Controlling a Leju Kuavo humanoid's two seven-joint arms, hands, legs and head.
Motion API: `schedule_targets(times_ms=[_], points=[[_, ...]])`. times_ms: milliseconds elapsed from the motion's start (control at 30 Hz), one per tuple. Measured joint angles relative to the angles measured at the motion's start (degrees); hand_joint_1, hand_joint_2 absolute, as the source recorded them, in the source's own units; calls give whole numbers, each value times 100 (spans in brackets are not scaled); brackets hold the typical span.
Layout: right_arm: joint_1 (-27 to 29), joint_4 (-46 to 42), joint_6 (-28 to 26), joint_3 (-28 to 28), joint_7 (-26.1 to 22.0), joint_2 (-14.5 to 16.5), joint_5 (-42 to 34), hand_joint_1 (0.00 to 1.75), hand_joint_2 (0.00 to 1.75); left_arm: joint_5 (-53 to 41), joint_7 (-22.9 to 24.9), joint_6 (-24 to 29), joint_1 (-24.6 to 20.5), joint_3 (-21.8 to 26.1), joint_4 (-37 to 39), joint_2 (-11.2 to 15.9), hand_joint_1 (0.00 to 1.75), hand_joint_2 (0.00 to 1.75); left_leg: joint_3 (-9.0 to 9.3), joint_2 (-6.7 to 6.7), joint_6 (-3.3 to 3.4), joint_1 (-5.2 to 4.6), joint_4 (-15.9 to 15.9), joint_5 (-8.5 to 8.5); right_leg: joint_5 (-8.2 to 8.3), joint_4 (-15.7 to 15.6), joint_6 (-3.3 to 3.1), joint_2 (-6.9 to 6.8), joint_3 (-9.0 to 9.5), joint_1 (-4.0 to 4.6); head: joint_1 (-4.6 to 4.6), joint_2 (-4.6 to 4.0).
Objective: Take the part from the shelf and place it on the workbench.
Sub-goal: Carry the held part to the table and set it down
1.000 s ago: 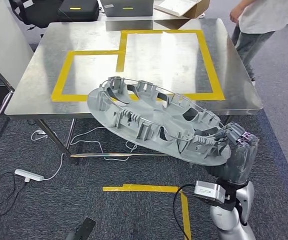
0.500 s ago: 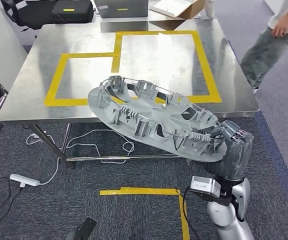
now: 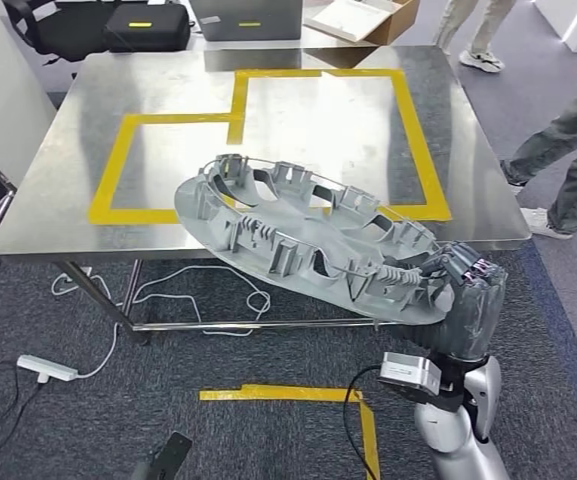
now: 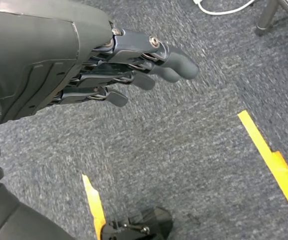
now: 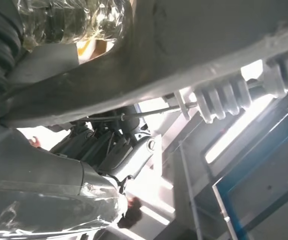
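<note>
**Desk:** Start with the head view. Where is the part?

**Operator:** I see the part (image 3: 308, 245), a large grey round piece with ribs and cut-outs, held tilted in the air. Its far edge overlaps the near edge of the workbench (image 3: 58, 205) in this view; I can't tell if it touches the steel. The right hand (image 3: 466, 300) grips the part's low near rim, fingers wrapped over the edge. On the bench top I see yellow tape (image 3: 413, 130) marking two joined rectangles. Under the bench, white cables (image 3: 194, 290) lie on the grey carpet, with a white power strip (image 3: 47, 369) off to the left and more yellow tape (image 3: 285, 394) on the floor in front of me. A person's legs (image 3: 564, 170) stand right of the bench, and another pair of feet shows beyond its far corner.

**Desk:** Left wrist view?

**Operator:** The left hand (image 4: 97, 65) hangs over the carpet, fingers (image 4: 172, 60) stretched out nearly straight and close together, holding nothing. Strips of yellow floor tape run across the carpet below it.

**Desk:** Right wrist view?

**Operator:** Very close. The part's grey underside crosses the picture, with a thin wire and a ribbed spring-like clip on it. My dark fingers (image 5: 108, 150) are curled against the part from beneath. Bright background behind, blurred.
</note>
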Motion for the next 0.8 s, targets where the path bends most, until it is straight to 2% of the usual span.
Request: schedule_targets(times_ms=[67,133,200,233,267,300,333,367,400,433,467,533,600,667,733,767,800], points=[[-1,1,-16,-10,5,1,2,175,175,0,0,0,-4,-2,0,0,0,175,9,10,-59,10,22,-58,-30,-32,-76,11,35,-17,-25,0],[-26,1,-19,-14,7,2,1,175,175,-1,1,-3,-20,-7,0,-1,0,175,-145,13,-119,24,377,-255,-59,-66,-144,9,104,-41,-50,0],[-60,3,-20,-13,14,2,-3,175,175,-3,9,-6,-26,-9,0,-1,0,175,-557,12,-158,38,1119,-535,-105,-68,-183,6,156,-36,-67,0],[-71,8,-19,-14,22,2,-4,175,175,-4,14,-7,-22,-9,0,-1,0,175,-762,13,-167,43,1435,-601,-130,-68,-190,10,182,-34,-65,0],[-79,13,-18,-15,33,2,-6,175,175,-6,18,-7,-15,-9,0,0,0,175,-900,13,-167,44,1596,-561,-158,-67,-190,17,216,-32,-66,0],[-86,20,-16,-16,46,2,-7,175,175,-8,20,-7,-11,-10,0,0,0,175,-934,12,-158,44,1543,-399,-187,-67,-186,27,260,-31,-69,0],[-97,27,-15,-17,58,3,-8,175,175,-11,20,-7,-10,-13,0,0,0,175,-869,12,-138,41,1296,-149,-220,-67,-179,34,313,-29,-69,0],[-114,36,-14,-17,68,6,-8,175,175,-17,22,-7,-11,-18,0,1,0,175,-746,12,-106,35,935,124,-255,-72,-168,40,364,-28,-71,0],[-142,49,-11,-17,77,9,-6,175,175,-24,26,-7,-16,-23,0,3,0,175,-606,12,-71,23,593,311,-292,-74,-145,45,409,-17,-67,0],[-177,63,-9,-17,84,14,-1,175,175,-31,30,-7,-25,-29,0,4,0,175,-486,13,-39,10,312,388,-322,-75,-117,49,434,-9,-70,0],[-216,81,-6,-17,97,18,14,175,175,-38,34,-7,-34,-35,0,5,0,175,-412,12,-13,-2,150,385,-342,-86,-86,51,446,-3,-64,0],[-295,119,-3,-17,143,32,83,175,175,-47,40,-9,-46,-45,0,5,0,175,-353,10,28,-4,42,299,-362,-117,-16,46,460,2,-63,0],[-371,162,-4,-16,207,45,201,175,175,-53,45,-15,-47,-64,0,0,0,175,-306,5,82,25,-6,295,-436,-13,44,31,406,-1,-45,0],[-444,216,-6,-12,253,48,298,175,175,-60,49,-30,-61,-93,0,-8,0,175,-249,3,135,45,-37,272,-667,538,87,23,97,-14,-21,0],[-486,276,-8,-9,285,48,343,175,175,-65,52,-51,-65,-121,0,-12,0,175,-199,3,161,43,-35,219,-888,1293,121,23,-377,-27,-11,0],[-493,307,-9,-9,300,48,358,175,175,-66,54,-61,-59,-131,0,-13,0,175,-162,0,162,42,-34,185,-871,1502,133,23,-547,-29,-11,0],[-499,340,-10,-10,313,48,379,175,175,-67,56,-68,-53,-138,0,-13,0,175,-112,-6,156,42,-34,145,-733,1494,137,22,-616,-30,-8,0]])
